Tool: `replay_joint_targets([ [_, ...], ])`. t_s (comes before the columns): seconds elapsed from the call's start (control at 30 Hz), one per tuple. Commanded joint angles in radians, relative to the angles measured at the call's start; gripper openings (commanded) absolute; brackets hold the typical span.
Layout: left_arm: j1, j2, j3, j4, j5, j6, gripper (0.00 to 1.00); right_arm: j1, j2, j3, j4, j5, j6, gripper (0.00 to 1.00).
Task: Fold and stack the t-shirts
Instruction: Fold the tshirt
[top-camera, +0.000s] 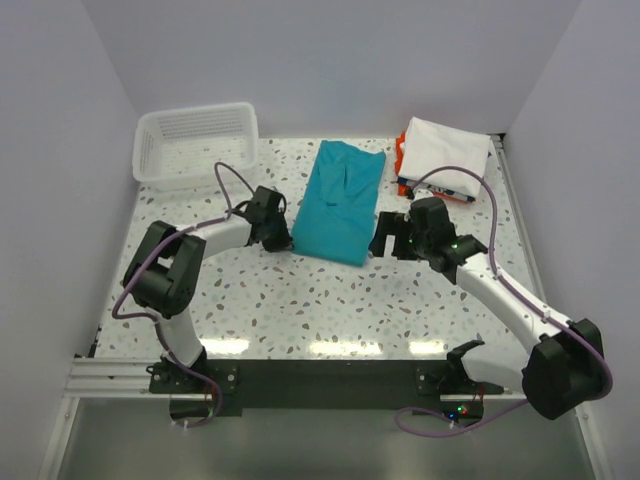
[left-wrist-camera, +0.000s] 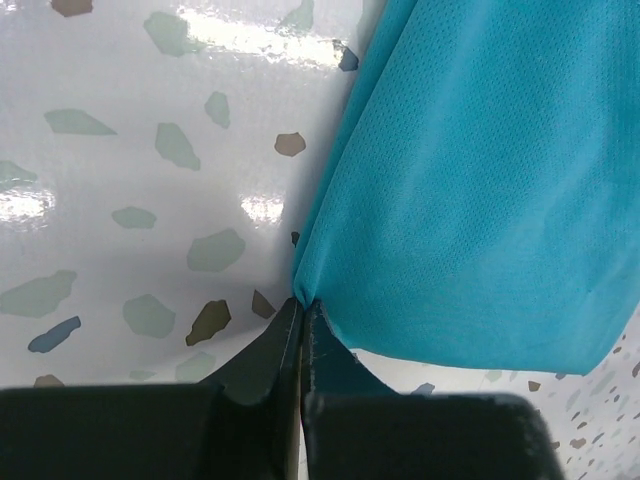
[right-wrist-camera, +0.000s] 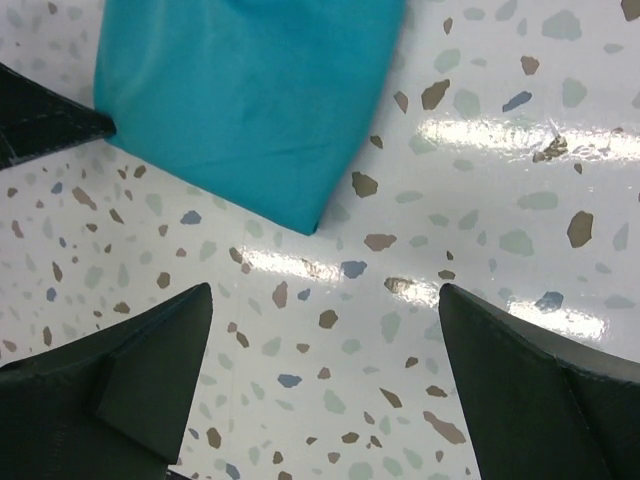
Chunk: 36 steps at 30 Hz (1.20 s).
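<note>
Teal t-shirt (left-wrist-camera: 480, 180) edge looks nipped between the left jaws, pressed together low on the bench (left-wrist-camera: 120, 200). Right jaws stand spread wide just beside the shirt's near corner. It lies folded mid-bench; a white t-shirt (top-camera: 445, 148) tops a pile far right.

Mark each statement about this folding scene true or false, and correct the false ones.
1. The left gripper is closed at the edge of the teal t-shirt. True.
2. The teal t-shirt lies in the basket. False: it lies on the table, apart from the basket.
3. The right gripper is open. True.
4. The white t-shirt is at the bottom of the pile. False: it lies on top, with the orange t-shirt under it.
</note>
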Motion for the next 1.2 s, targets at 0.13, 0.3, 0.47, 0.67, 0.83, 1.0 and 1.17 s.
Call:
replay_joint_targets([
  [0.13, 0.006, -0.002, -0.080, 0.072, 0.008, 0.008, 0.00, 0.009, 0.084, -0.026, -0.009, -0.117, -0.027, 0.94],
  [0.3, 0.006, -0.065, -0.145, 0.097, 0.002, -0.013, 0.00, 0.010, 0.203, -0.034, 0.094, -0.166, 0.020, 0.81],
  [0.47, 0.006, -0.085, -0.171, 0.097, 0.007, -0.018, 0.00, 0.010, 0.316, -0.043, 0.195, -0.197, 0.060, 0.65],
  [0.67, 0.006, -0.100, -0.191, 0.091, 0.008, -0.024, 0.00, 0.012, 0.378, -0.040, 0.249, -0.218, 0.086, 0.51],
  [0.83, 0.006, -0.105, -0.200, 0.096, 0.013, -0.029, 0.00, 0.012, 0.396, -0.069, 0.270, -0.222, 0.097, 0.47],
  [1.0, 0.006, -0.109, -0.208, 0.096, 0.013, -0.027, 0.00, 0.016, 0.436, -0.089, 0.333, -0.269, 0.122, 0.40],
  [1.17, 0.006, -0.116, -0.223, 0.099, 0.013, -0.032, 0.00, 0.032, 0.467, -0.092, 0.367, -0.281, 0.135, 0.26],
])
